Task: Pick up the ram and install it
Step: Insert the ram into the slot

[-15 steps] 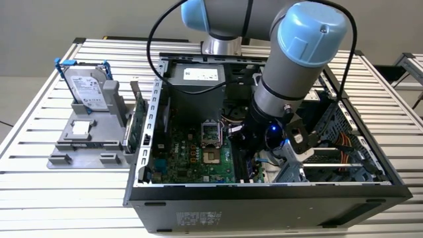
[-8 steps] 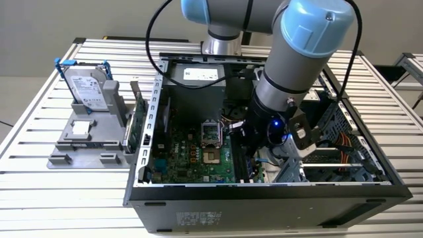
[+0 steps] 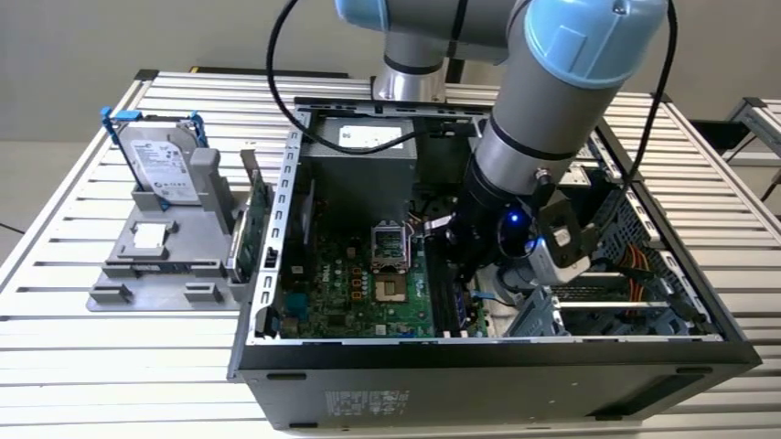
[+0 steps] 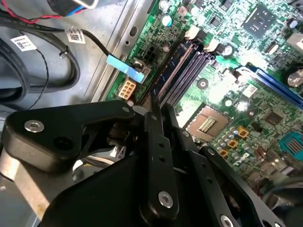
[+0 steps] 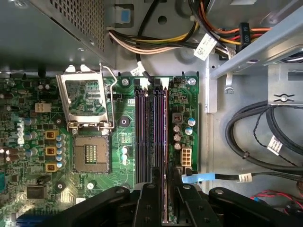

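Open pincer straddled ram (image 5: 164, 156) edge-on in motherboard (image 5: 28, 142) slot; ram's long axis ran 6-to-12 o'clock, parallel with slots, apparently part-seated.

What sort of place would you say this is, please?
Probably a robotics lab bench for PC assembly: an open computer case lies on a slatted metal table, a hard drive stands in a fixture, and the arm reaches inside.

The ram (image 5: 164, 142) is seen as a long, thin, dark stick. It is stood on its edge in 1 of the long dark slots on the green board inside the computer case. In the second wrist view, its near end (image 4: 155, 106) is between open black fingers.
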Robot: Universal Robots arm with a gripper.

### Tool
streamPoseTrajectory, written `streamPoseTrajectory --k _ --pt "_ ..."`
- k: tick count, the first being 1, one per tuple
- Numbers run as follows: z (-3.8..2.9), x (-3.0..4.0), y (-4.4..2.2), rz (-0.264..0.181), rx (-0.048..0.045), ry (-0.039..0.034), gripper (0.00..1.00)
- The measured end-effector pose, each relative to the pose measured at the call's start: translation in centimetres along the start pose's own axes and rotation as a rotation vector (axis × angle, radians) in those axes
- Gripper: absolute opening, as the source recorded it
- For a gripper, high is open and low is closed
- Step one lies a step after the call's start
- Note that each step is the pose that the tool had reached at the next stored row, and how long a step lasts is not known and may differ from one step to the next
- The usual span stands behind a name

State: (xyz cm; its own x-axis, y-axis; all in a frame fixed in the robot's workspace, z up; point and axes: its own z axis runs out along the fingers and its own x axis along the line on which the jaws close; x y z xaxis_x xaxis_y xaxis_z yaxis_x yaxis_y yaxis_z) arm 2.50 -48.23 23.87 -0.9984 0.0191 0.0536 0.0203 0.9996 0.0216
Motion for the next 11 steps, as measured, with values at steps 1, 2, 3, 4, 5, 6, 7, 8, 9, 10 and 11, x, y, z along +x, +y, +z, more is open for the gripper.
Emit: streamPoseTrajectory --k 1,2,3,4,5,6,7,8,9,10,11 --pt "-0.32 0.02 0.0 0.0 0.0003 0.0 1.0" --pt "-0.58 0.03 0.01 0.0 0.0004 0.0 1.0" --pt "-0.79 0.05 0.02 0.0 0.0003 0.0 1.0" --pt "-1.09 0.06 0.02 0.0 0.0004 0.0 1.0" --pt "-1.42 0.08 0.03 0.0 0.0004 0.0 1.0" --pt "-1.73 0.11 0.03 0.0 0.0004 0.0 1.0" --pt "-1.96 0.13 0.04 0.0 0.0004 0.0 1.0" --pt "-2.09 0.14 0.04 0.0 0.0004 0.0 1.0" --pt "-2.16 0.16 0.04 0.0 0.0004 0.0 1.0" --pt "-2.15 0.19 0.04 0.0 0.0001 -0.0005 1.0" --pt "-2.15 0.19 0.04 0.0 0.0001 -0.0006 1.0"
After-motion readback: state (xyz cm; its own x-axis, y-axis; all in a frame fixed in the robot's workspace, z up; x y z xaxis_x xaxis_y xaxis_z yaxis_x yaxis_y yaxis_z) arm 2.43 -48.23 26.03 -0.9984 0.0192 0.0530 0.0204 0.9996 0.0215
